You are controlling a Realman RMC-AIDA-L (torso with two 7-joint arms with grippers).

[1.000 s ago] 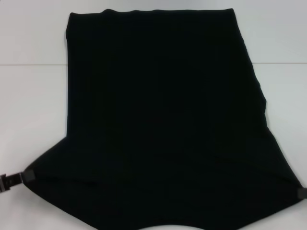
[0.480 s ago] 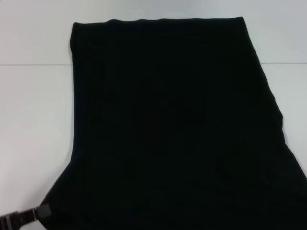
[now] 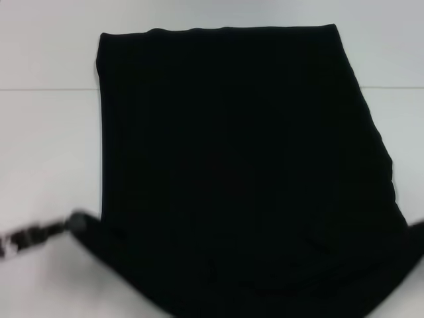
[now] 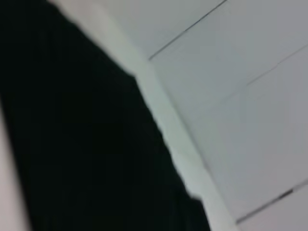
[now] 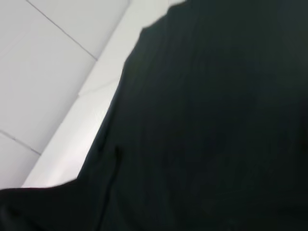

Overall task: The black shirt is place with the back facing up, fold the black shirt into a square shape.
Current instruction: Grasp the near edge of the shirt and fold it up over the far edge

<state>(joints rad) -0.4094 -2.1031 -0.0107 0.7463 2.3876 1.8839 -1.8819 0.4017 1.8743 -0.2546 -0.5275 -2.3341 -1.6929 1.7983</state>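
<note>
Black shirt [image 3: 238, 165] spread over a white table [image 3: 46, 146], near corners lifted.

The table is plain white, with a thin seam line across it; bare table lies on both sides of the shirt. The far edge of the shirt is straight and flat. The left gripper [image 3: 78, 222] pinches the near left corner of the cloth. The right gripper is at the right border of the head view, and its state I cannot tell.

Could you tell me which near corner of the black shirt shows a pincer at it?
The robot's-left corner of the black shirt: the left pincer meets it; none shows opposite.
</note>
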